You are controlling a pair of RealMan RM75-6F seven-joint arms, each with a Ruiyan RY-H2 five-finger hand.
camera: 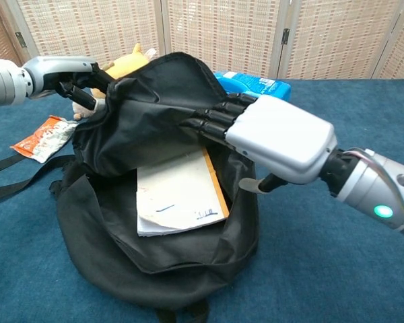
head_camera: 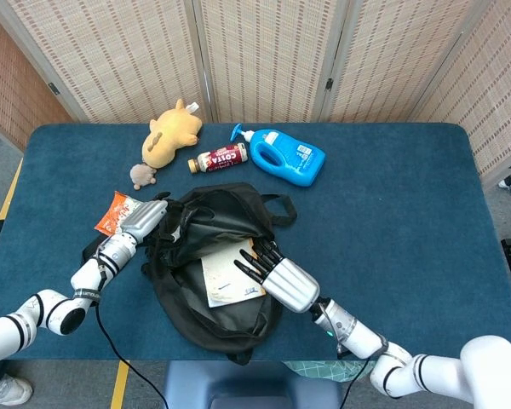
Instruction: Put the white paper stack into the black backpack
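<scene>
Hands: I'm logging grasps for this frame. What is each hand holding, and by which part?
Left hand grips the black backpack by its raised top flap. Right hand holds nothing; the paper stack lies free inside.
</scene>
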